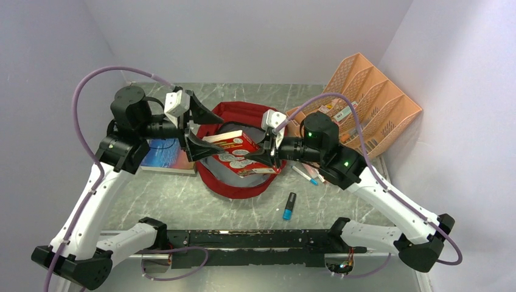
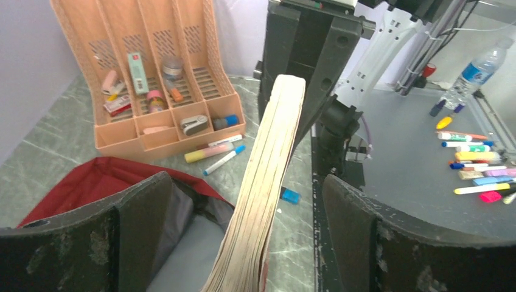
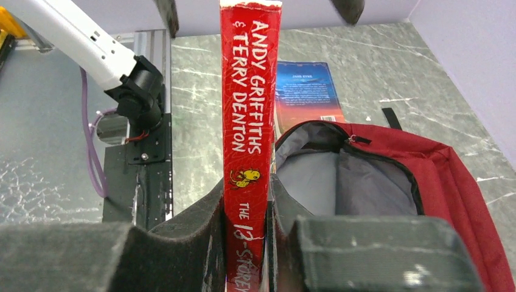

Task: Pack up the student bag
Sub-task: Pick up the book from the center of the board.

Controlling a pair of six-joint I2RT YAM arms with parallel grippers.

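Note:
The student bag (image 1: 240, 187) lies unzipped at the table's middle, its grey lining showing (image 3: 341, 176). A red paperback book (image 1: 234, 146) hangs tilted over the opening. My right gripper (image 1: 266, 156) is shut on the book's spine (image 3: 246, 121), a finger pressed on each cover. My left gripper (image 1: 204, 131) stands open around the book's other end. In the left wrist view the book's page edge (image 2: 261, 194) runs between the wide-spread fingers (image 2: 389, 237), touching neither. Red bag fabric (image 2: 91, 179) lies below.
A peach mesh organiser (image 1: 371, 91) holding small stationery stands at the back right. Pens (image 1: 307, 175) and a blue marker (image 1: 289, 207) lie right of the bag. A blue book (image 1: 167, 155) rests flat on the table under my left arm.

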